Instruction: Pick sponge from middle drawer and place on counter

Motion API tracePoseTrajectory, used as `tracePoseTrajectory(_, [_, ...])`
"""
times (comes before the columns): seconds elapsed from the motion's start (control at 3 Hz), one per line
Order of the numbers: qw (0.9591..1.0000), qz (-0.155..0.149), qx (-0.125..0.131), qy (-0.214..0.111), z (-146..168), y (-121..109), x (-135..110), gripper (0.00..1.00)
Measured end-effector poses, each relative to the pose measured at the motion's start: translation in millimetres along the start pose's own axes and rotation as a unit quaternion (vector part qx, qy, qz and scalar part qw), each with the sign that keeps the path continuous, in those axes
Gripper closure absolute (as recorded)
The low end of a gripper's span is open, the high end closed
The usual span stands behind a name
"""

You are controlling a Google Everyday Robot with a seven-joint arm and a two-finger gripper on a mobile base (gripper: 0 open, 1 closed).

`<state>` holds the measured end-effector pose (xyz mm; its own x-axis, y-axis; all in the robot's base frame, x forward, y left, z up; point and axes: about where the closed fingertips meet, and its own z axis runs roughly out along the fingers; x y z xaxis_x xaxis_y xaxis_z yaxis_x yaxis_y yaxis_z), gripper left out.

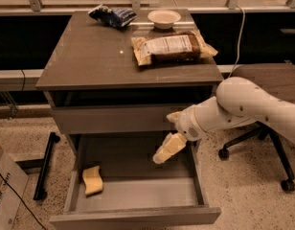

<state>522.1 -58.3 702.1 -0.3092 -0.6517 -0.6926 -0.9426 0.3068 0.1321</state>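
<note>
Nearest the camera, the wide grey middle drawer (138,191) is pulled well out from under the front edge of the desk, its smooth inside exposed. The pale yellow, flat, slightly bent sponge (92,179) lies on the drawer floor toward its left side, below the desk's front-left corner, with nothing touching it. The robot's two-finger gripper (165,138), on a white, rounded arm (243,107) reaching in from the right, hangs over the right half of the drawer, below the front edge of the desk. Its yellowish padded jaws are spread apart and hold nothing, and they are well apart from the sponge.

So the task looks to be at its start. The drawer is open, but the reach across, the grasp, the lift and the placing on the desk are all left to do.

The smooth grey-brown desk (85,61) has bare room over its left and front parts. A tan and brown printed snack bag (169,47) lies near the right edge. A small pale bowl (164,18) and a crumpled dark blue bag (112,16) sit along the back edge.

Around it lie a speckled floor (243,195), a black office chair base (277,150) at the right and a cardboard box (4,190) at the left.
</note>
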Motion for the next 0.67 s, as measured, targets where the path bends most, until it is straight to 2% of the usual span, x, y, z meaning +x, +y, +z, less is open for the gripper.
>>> tracePoseTrajectory(0.67, [0.9986,0.009,-0.014,-0.051,105.4,-26.3,2.3,0.00])
